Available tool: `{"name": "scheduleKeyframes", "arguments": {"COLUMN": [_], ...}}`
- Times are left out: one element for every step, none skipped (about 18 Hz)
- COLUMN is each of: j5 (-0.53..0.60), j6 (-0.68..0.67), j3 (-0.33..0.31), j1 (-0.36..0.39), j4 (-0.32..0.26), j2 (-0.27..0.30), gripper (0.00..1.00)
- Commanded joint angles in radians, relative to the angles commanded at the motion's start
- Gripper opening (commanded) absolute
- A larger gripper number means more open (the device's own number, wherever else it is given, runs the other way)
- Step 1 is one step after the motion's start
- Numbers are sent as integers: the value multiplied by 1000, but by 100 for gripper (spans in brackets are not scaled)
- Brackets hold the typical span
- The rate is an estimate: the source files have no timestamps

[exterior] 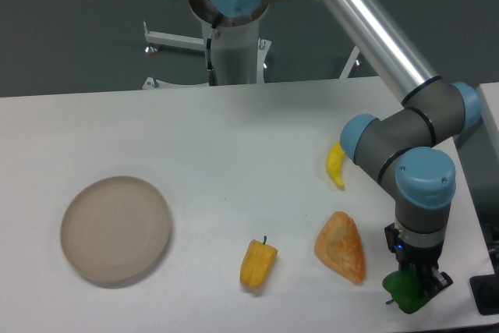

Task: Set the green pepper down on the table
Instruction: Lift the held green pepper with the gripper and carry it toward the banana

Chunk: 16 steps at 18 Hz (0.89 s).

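Observation:
The green pepper (405, 292) is small, glossy and dark green. It sits between the fingers of my gripper (413, 286) at the front right of the white table (234, 138). The gripper points down at a slant and looks shut on the pepper. Part of the pepper is hidden by the fingers. I cannot tell whether the pepper touches the table.
A round beige plate (115, 228) lies at the front left. A yellow pepper (258, 263) lies front centre. An orange pastry-like wedge (341, 246) lies just left of the gripper. A yellow banana (335, 166) lies behind it. The table's right edge is close to the gripper.

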Motion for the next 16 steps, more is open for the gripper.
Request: {"name": "scheduleKeyframes", "arguments": {"j5": [0, -2, 0, -3, -5, -6, -8, -15, -27, -41, -52, -66, -80, -87, -90, -91], "j6": [0, -2, -2, -8, -15, -20, -21, -25, -35, -57, -87, -115, -136, -150, -159, -175], "j3": [-5, -12, -15, -20, -24, -38, -61, -96, -130, -161, -198, -233, -271, -306, -339, -375], "j1": [-2, -5, -5, -5, -8, -11, -11, -11, -11, -11, -11, -11, -12, -12, -12, -15], "j4": [0, 0, -2, -12, -32, -47, -54, -55, -55, -57, -57, -57, -60, -67, -77, -84], "j2": [0, 5, 9, 17, 29, 40, 61, 86, 113, 138, 170, 202, 233, 265, 294, 325], "gripper": [25, 25, 25, 25, 25, 25, 25, 25, 25, 25, 25, 25, 25, 25, 25, 25]}}
